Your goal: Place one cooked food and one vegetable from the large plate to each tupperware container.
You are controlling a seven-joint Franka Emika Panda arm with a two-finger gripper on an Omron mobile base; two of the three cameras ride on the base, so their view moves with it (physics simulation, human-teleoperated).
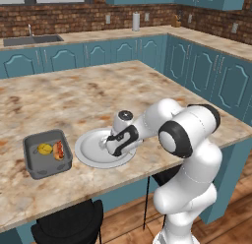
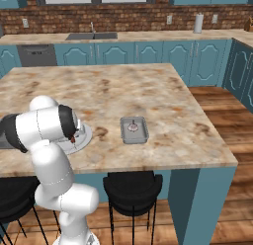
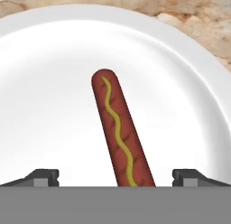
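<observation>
Gripper [image 3: 115,175] open, empty, low over the plate [image 3: 49,60]; hot dog [image 3: 119,133] lies between the fingertips, untouched. Left of it, one container [image 1: 47,153] already holds a yellow vegetable [image 1: 45,149] and a hot dog piece. Right, well apart, second container [image 2: 134,129] holds one small item, unclear which. Hot dog likely goes there next.

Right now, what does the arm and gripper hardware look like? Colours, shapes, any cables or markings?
Glossy white rounded arm with black bands at the joints and a dark round cap with a light centre on one wrist joint. No cables or markings that I can make out. The gripper has two small dark grey, blocky finger tips with lighter grey faces.
</observation>
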